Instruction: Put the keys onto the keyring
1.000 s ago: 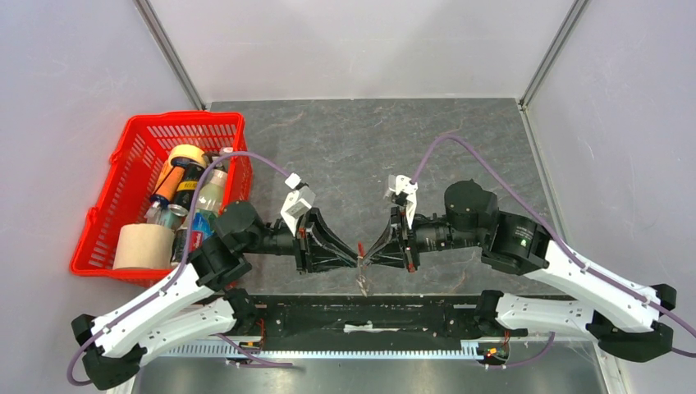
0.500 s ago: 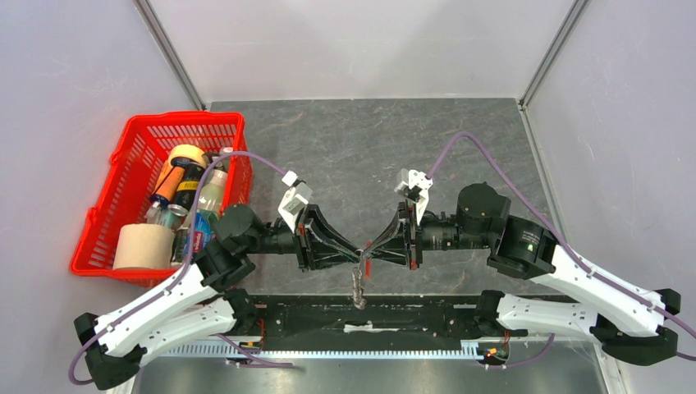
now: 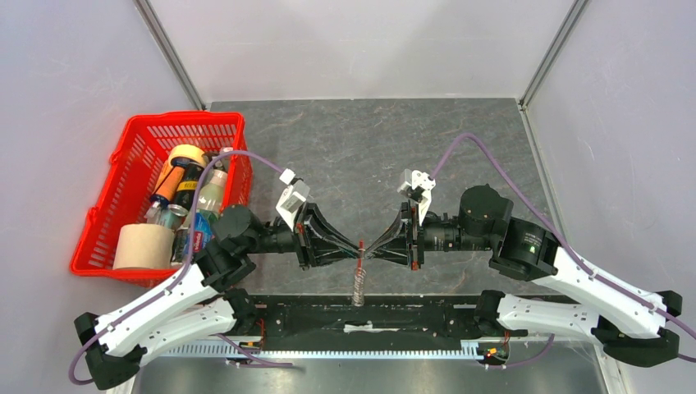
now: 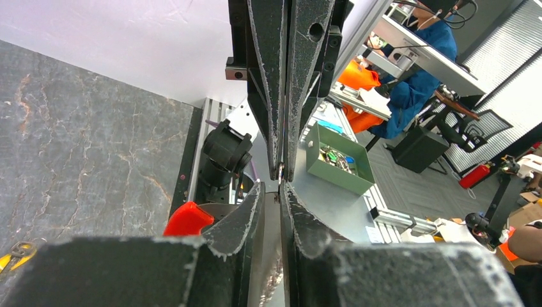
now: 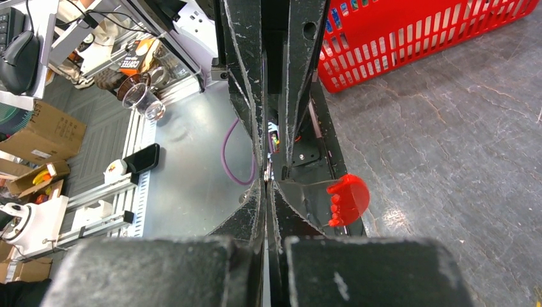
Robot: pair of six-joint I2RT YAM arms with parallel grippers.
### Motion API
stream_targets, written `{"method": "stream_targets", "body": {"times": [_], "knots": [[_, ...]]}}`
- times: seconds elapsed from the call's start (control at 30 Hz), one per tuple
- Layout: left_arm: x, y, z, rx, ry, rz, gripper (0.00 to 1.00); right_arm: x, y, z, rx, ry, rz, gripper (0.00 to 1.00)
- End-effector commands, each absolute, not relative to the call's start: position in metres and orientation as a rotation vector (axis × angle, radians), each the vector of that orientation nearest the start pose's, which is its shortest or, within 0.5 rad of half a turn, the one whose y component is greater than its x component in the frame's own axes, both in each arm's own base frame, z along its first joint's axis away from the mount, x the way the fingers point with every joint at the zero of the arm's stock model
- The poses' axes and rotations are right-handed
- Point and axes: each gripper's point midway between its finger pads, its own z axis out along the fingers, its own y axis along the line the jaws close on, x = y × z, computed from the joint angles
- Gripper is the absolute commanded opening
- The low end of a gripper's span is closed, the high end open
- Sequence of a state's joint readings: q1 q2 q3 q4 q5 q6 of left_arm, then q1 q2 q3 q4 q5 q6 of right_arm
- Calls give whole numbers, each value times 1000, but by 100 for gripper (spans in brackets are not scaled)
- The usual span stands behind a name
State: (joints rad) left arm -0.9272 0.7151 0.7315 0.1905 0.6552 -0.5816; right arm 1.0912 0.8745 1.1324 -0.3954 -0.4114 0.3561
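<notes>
My left gripper and right gripper meet tip to tip above the table's near edge. The red keyring shows as a small red bit at the tips. It sticks out beside the fingers in the left wrist view and the right wrist view. The bunch of silvery keys hangs from it toward the near edge. My left gripper is shut with silvery metal between its fingers. My right gripper is shut tight on a thin metal piece, seemingly a key. No brass key shows.
A red plastic basket with bottles, cans and a paper roll stands at the left. The black mounting rail runs along the near edge under the keys. Grey walls close the back and sides.
The two grippers' tips have shifted a little away from the near edge and lined up. The key bunch swung from tilted right to hanging straight. The left gripper has closed a little further; the right gripper stays shut.
</notes>
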Motion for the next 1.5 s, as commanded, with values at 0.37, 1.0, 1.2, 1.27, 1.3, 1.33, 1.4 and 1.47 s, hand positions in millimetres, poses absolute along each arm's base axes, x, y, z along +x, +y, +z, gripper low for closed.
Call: {"method": "stream_targets", "body": {"times": [0.37, 1.0, 1.2, 1.27, 1.3, 1.33, 1.4, 1.47], "knots": [[56, -292, 366, 897, 1347, -1699, 2, 62, 301, 389, -961, 1549, 1407, 0], [55, -287, 360, 888, 1341, -1675, 2, 69, 278, 388, -930, 1605, 1291, 58], [60, -285, 358, 873, 1361, -1638, 2, 97, 262, 367, -810, 1731, 1098, 64], [63, -284, 355, 860, 1378, -1617, 2, 110, 255, 355, -754, 1798, 1004, 65], [65, -284, 353, 852, 1391, -1603, 2, 117, 252, 348, -724, 1826, 956, 65], [67, -283, 351, 844, 1403, -1589, 2, 126, 249, 340, -690, 1864, 896, 65], [70, -282, 347, 828, 1432, -1568, 2, 139, 242, 324, -637, 1931, 792, 66], [74, -281, 344, 813, 1455, -1541, 2, 151, 236, 306, -590, 1986, 691, 66]]}}
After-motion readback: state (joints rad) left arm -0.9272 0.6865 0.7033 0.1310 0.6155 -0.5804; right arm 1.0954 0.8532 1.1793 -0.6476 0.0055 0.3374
